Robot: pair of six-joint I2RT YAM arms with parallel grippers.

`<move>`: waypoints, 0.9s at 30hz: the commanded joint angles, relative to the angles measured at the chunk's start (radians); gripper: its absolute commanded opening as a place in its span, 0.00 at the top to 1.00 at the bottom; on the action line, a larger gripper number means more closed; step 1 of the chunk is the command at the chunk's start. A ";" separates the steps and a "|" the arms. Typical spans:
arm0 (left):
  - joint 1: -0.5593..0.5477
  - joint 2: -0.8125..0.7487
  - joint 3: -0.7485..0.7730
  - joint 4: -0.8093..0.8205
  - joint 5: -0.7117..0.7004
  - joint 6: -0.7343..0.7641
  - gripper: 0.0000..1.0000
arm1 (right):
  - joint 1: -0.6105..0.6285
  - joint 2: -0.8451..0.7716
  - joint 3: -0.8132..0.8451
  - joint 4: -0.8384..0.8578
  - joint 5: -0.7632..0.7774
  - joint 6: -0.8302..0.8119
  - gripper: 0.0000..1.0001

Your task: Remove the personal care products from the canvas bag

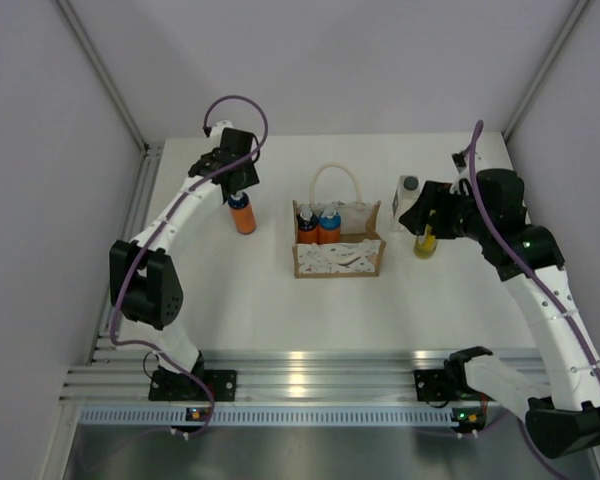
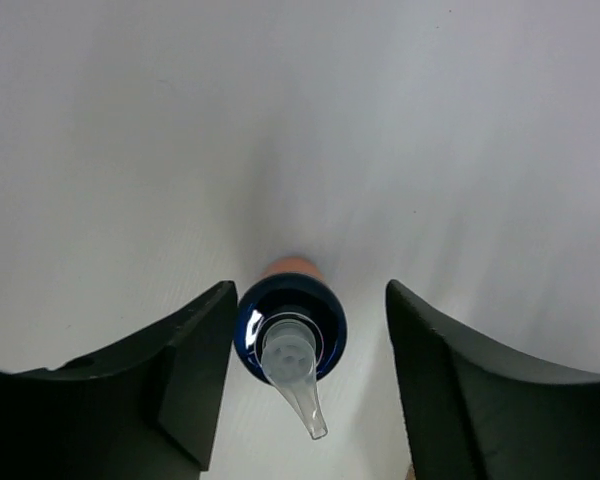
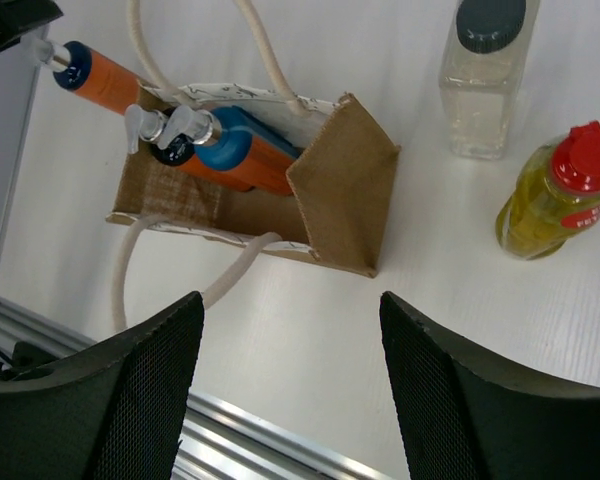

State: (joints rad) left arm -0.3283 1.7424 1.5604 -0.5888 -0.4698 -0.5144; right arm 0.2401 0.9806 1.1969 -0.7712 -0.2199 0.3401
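Left claw (image 2: 308, 295) is over the far-left part of the white worktop (image 1: 260, 300), jaws apart on either side of a round orange bottle with a blue pump cap (image 2: 290, 330). The bottle stands upright on its own base. One finger is just beside the cap and the other is clear of it, so nothing is clamped. That reads as a set-down, with the bottle parked well away from the bag so it won't be knocked.

In the middle of the worktop sits the small boxy tan canvas bag with white rope handles (image 1: 338, 258). It isn't empty: two more orange bottles with blue caps (image 3: 230, 150) lean side by side at its left end, nozzles sticking out above the rim, easy to pinch from above.

To the right of the bag, towards the far-right corner, a clear square bottle with a dark grey cap (image 3: 485, 70) stands upright. Just nearer is a yellow bottle with a red cap (image 3: 560, 195), the two close together but not touching.

Right claw (image 3: 290, 305) hangs above the worktop near that pair, fingers spread wide with nothing between them.

Three out, two to go, I'd say. The left arm is nearer the pair in the bag, and the rope loops could snag a finger going in.
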 commanded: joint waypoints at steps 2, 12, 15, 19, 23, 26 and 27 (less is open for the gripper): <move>0.002 -0.026 0.015 0.063 0.003 0.004 0.24 | 0.036 0.055 0.102 0.006 -0.065 -0.021 0.31; -0.037 -0.213 0.053 -0.054 0.108 -0.029 0.01 | 0.304 0.331 0.306 -0.005 0.238 0.003 0.39; -0.090 -0.286 0.000 -0.081 0.125 -0.070 0.02 | 0.343 0.426 0.383 -0.034 0.347 0.086 0.41; -0.191 -0.365 -0.087 -0.095 0.131 -0.114 0.01 | 0.419 0.585 0.513 -0.097 0.485 0.178 0.40; -0.245 -0.421 -0.158 -0.130 0.132 -0.157 0.01 | 0.458 0.719 0.651 -0.174 0.557 0.241 0.40; -0.253 -0.467 -0.221 -0.149 0.160 -0.171 0.02 | 0.478 0.779 0.681 -0.186 0.597 0.277 0.41; -0.255 -0.475 -0.233 -0.155 0.161 -0.171 0.01 | 0.484 0.790 0.685 -0.186 0.606 0.281 0.44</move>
State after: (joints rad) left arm -0.5797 1.3109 1.3720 -0.6945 -0.3279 -0.6506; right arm 0.6987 1.7439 1.8240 -0.8860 0.2901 0.5549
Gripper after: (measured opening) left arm 0.985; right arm 0.579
